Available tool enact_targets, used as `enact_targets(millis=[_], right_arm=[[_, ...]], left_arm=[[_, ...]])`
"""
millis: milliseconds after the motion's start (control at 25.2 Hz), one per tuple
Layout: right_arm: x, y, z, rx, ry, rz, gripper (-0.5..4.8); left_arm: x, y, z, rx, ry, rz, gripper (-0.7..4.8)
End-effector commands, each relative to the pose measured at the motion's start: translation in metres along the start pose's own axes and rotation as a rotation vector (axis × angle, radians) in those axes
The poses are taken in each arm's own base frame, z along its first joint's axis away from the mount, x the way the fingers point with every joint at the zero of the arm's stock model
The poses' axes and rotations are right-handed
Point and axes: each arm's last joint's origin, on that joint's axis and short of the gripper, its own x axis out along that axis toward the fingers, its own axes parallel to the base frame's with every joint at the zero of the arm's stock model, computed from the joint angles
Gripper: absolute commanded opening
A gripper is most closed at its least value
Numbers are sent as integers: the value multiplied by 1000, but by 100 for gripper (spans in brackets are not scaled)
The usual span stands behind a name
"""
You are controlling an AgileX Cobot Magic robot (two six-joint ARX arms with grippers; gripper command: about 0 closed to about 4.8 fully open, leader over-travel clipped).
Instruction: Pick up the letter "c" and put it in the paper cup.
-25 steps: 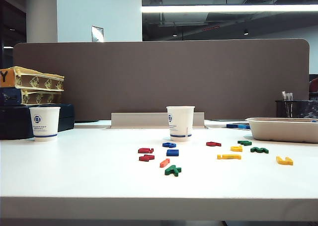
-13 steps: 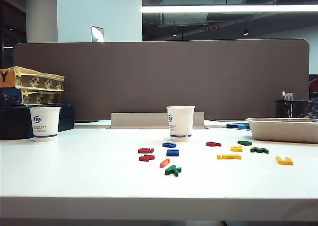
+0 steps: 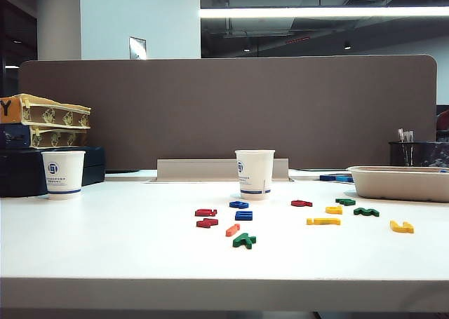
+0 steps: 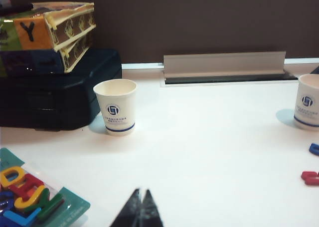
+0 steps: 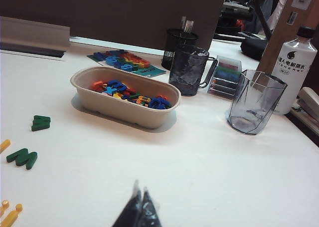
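The paper cup point(image 3: 255, 173) stands upright mid-table in front of the brown partition, and it sits at the edge of the left wrist view point(image 4: 308, 107). Loose letters lie in front of it: dark red ones point(image 3: 205, 212), a blue one point(image 3: 243, 215) and a straight orange-red bar point(image 3: 232, 229). The letter "c" is hidden or out of view; none of these low, flat pieces shows its shape. My left gripper point(image 4: 141, 193) is shut and empty over bare table. My right gripper point(image 5: 139, 188) is likewise shut and empty. Neither arm shows in the exterior view.
A second cup point(image 3: 63, 173) stands far left beside stacked boxes point(image 3: 45, 116). A beige tray point(image 5: 82, 95) of letters sits at the right, with a dark mug point(image 5: 189, 70), a clear glass point(image 5: 255, 102) and a bottle point(image 5: 294, 67). A letter packet point(image 4: 30, 197) lies near the left gripper.
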Motion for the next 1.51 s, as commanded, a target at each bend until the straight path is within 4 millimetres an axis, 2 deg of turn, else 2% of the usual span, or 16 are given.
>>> enact_targets(millis=[40, 1110, 1507], right_arm=[[0, 0, 1, 12, -14, 0, 0], [0, 0, 1, 12, -14, -1, 0], [0, 0, 1, 12, -14, -1, 0]], left_arm=[[0, 1, 3, -15, -24, 6, -6], [0, -2, 3, -12, -21, -73, -5], [-11, 2, 3, -19, -45, -91, -6]])
